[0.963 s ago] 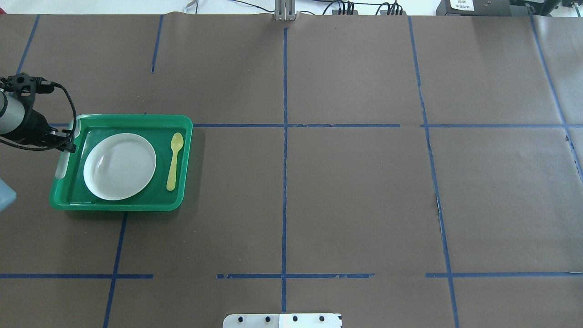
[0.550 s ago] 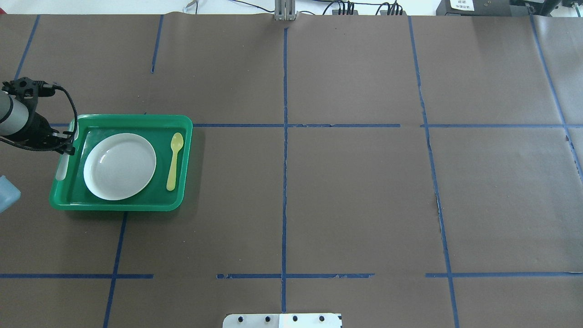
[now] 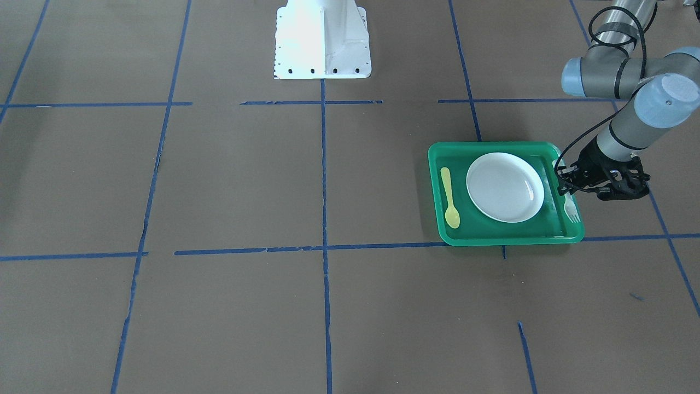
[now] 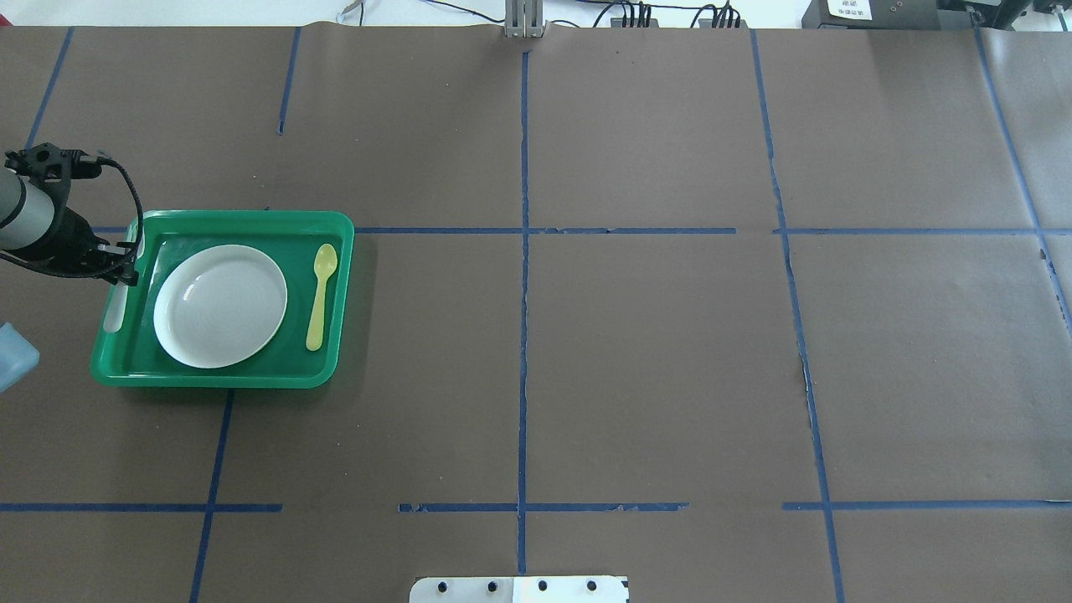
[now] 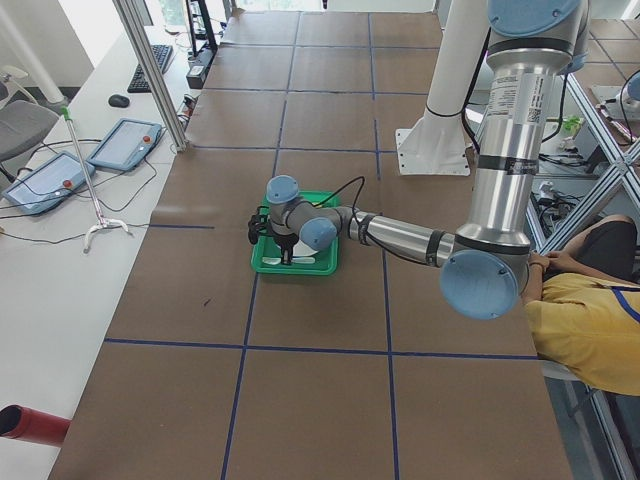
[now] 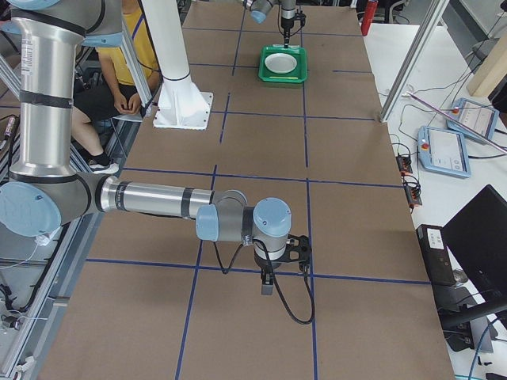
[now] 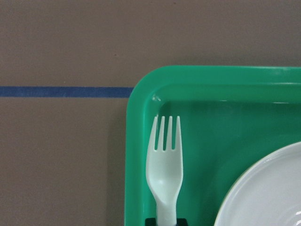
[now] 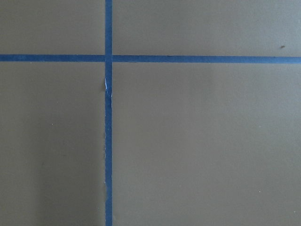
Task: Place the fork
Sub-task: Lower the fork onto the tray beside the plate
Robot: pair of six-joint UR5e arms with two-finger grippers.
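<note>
The pale whitish fork (image 7: 164, 160) sits inside the green tray (image 7: 136, 141), tines pointing at its corner, beside the white plate (image 7: 268, 193). My left gripper (image 7: 164, 221) is shut on the fork's handle, one black fingertip on each side. In the front-facing view the left gripper (image 3: 569, 189) hovers over the tray's (image 3: 492, 146) right edge, with the fork (image 3: 572, 210) sticking out below it. In the overhead view the left gripper (image 4: 127, 270) is at the tray's (image 4: 251, 216) left edge. My right gripper (image 6: 268, 289) points down at bare table far away; I cannot tell its state.
A yellow spoon (image 4: 318, 297) lies in the tray on the plate's (image 4: 219, 306) other side. The white robot base (image 3: 322, 38) stands at mid-table. Blue tape lines cross the brown table cover. A seated person (image 5: 590, 330) is next to the robot.
The left arm has shifted slightly down in the overhead view, and the fork's tine end moved down with it. Plate and spoon have not moved.
</note>
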